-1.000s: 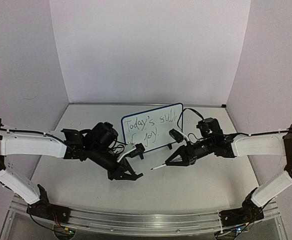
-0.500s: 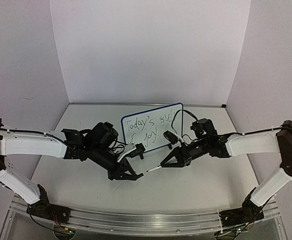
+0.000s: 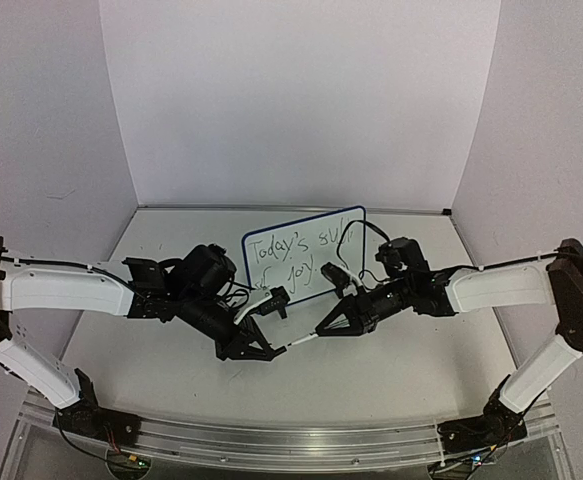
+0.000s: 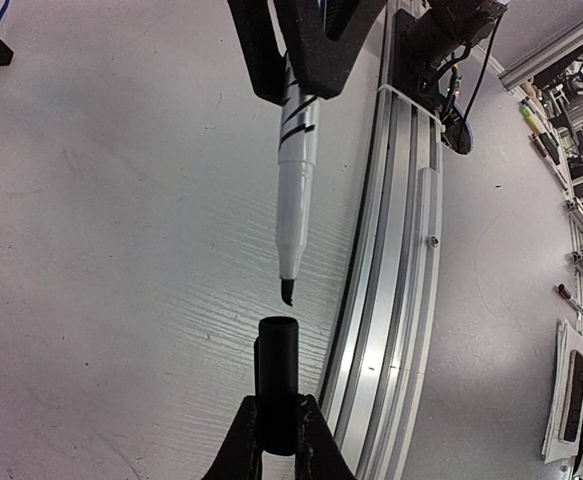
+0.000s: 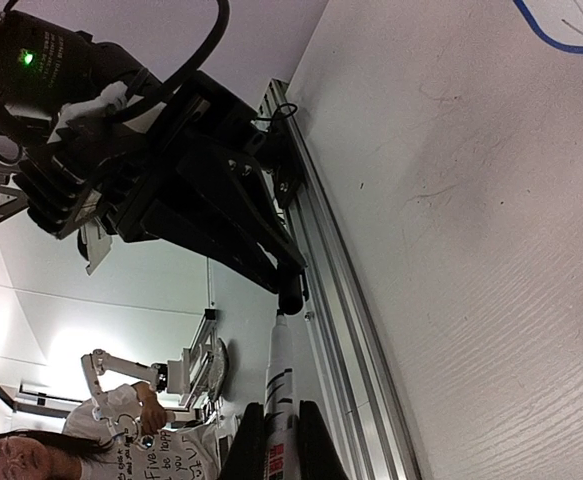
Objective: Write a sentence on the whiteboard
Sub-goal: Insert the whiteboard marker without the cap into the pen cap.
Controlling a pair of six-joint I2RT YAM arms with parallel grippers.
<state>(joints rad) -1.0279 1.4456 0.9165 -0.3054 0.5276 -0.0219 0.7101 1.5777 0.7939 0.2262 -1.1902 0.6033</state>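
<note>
Top external view shows tall white walls (image 3: 301,100) around a pale grey table (image 3: 401,370), with a metal rail (image 3: 271,442) along the near edge. The left arm (image 3: 61,290) and the right arm (image 3: 501,285) reach in from the sides and meet near the middle. Behind them the whiteboard (image 3: 301,250) stands at the back middle of the table, leaning a little, with its blue rim showing. The sentence (image 3: 289,258) sits on it in two lines of thin black writing. A black cable (image 3: 348,238) from the right arm crosses the last word of the top line, so that word is hard to read.

The right gripper (image 3: 323,328) is squeezed tight on a white marker (image 4: 296,170). The left gripper (image 4: 277,430) is pinched tight on the black cap (image 4: 277,370). Cap and marker line up end to end above the table, in front of the board. The dark tip (image 4: 288,292) is bare and sits just off the open mouth of the cap, not touching it. Right wrist view shows a person (image 5: 31,465) far off past the rail.
</note>
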